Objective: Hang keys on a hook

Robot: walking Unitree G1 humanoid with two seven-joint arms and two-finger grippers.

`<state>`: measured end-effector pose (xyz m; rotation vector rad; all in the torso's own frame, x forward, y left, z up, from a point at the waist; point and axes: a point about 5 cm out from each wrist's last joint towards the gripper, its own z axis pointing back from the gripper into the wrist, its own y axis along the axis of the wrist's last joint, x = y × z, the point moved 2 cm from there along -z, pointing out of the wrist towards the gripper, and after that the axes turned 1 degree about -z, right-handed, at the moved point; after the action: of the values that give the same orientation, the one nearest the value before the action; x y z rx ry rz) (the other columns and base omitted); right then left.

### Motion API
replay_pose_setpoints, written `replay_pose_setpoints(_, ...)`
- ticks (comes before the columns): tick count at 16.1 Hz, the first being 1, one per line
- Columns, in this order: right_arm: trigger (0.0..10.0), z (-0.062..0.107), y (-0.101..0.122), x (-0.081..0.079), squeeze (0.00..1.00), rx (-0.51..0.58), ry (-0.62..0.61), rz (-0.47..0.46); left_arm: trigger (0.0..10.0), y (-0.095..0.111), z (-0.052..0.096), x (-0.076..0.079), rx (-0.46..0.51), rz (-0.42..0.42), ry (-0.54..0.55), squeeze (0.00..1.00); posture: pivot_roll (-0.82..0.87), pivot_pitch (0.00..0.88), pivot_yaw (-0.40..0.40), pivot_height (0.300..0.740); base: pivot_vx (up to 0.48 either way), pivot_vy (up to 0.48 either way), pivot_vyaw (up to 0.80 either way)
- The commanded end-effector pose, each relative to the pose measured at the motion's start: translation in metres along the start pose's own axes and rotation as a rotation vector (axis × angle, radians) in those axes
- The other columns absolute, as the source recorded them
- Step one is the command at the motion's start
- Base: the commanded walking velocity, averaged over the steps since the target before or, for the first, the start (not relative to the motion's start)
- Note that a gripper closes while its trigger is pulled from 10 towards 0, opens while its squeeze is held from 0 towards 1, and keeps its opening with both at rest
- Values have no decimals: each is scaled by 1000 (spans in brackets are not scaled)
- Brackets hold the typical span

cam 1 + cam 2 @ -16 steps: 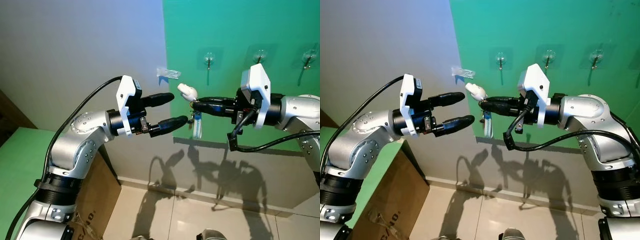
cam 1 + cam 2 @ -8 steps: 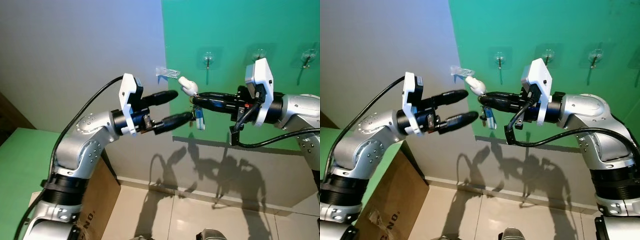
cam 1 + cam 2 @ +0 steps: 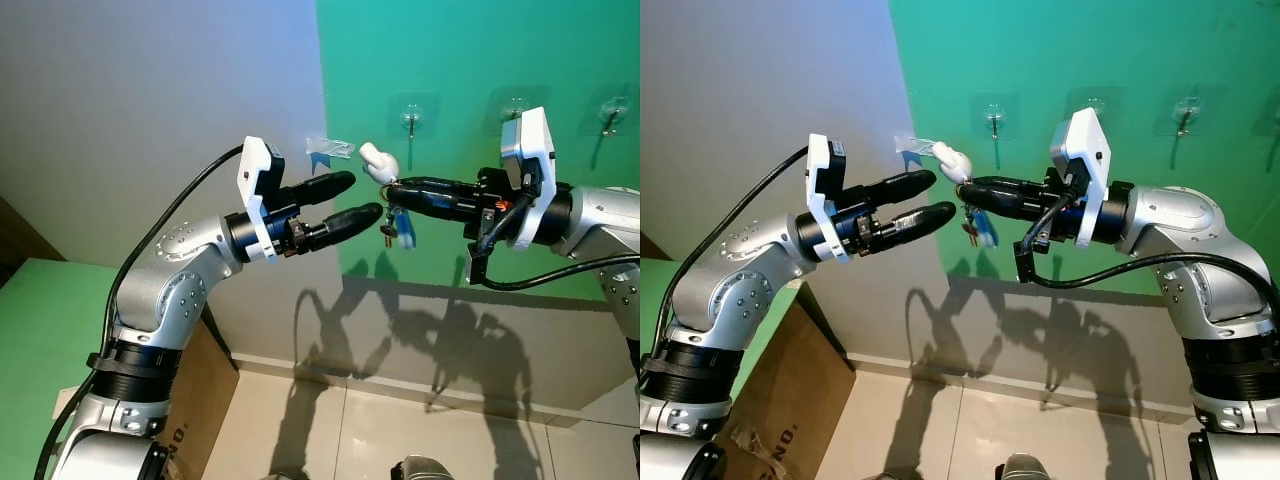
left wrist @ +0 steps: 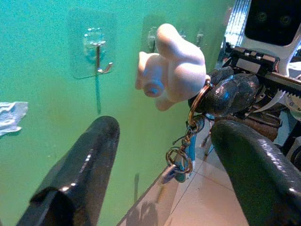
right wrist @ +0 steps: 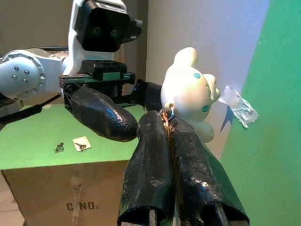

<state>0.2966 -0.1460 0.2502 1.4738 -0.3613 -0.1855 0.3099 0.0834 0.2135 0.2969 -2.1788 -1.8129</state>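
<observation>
**A:** What is nearest in the room?

**B:** A pale tiled floor (image 3: 330, 430) with the arms' shadows on it, and a brown cardboard box (image 3: 790, 400) against the wall at the robot's left, beside a green surface (image 3: 30, 330). Behind stands a wall that is grey-white (image 3: 150, 90) on the left and green (image 3: 1090, 50) on the right. A scrap of clear tape (image 3: 330, 147) sticks near the seam, and a row of clear stick-on hooks runs along the green part; the nearest hook (image 3: 411, 119) is just above the grippers.

**A:** Where are the keys?

**B:** The keys (image 3: 390, 222) hang on a ring from the tip of the right gripper (image 3: 392, 191), whose two fingers are pressed together on the ring. A white figurine charm (image 3: 953, 160) sticks up from the same ring, and a blue tag dangles below. The left gripper (image 3: 353, 196) faces it, fingers spread apart, with its tips just beside the charm and keys, which lie between those fingers (image 4: 94, 155) in the left wrist view. The bunch is below and to the left of that nearest hook, not touching it.

**A:** What differs from a second ago?

**B:** The left gripper has risen and closed in on the bunch. The right gripper has carried the keys a little higher, nearer the tape.
</observation>
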Motion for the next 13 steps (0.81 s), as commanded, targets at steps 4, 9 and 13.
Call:
replay_pose_setpoints(4,0,-4,17,-1,0,52,15,3,0,2,1,-2,-12,-23,-5,0,-276,53,132,736,0,0,0)
replay_pose_setpoints(9,0,-3,20,0,0,64,5,-2,10000,2,2,-3,-17,-31,13,0,-277,55,132,736,0,0,0)
replay_pose_setpoints(13,0,-3,20,1,0,64,-1,-8,10000,3,2,-4,-23,-51,18,0,-275,52,132,736,0,0,0)
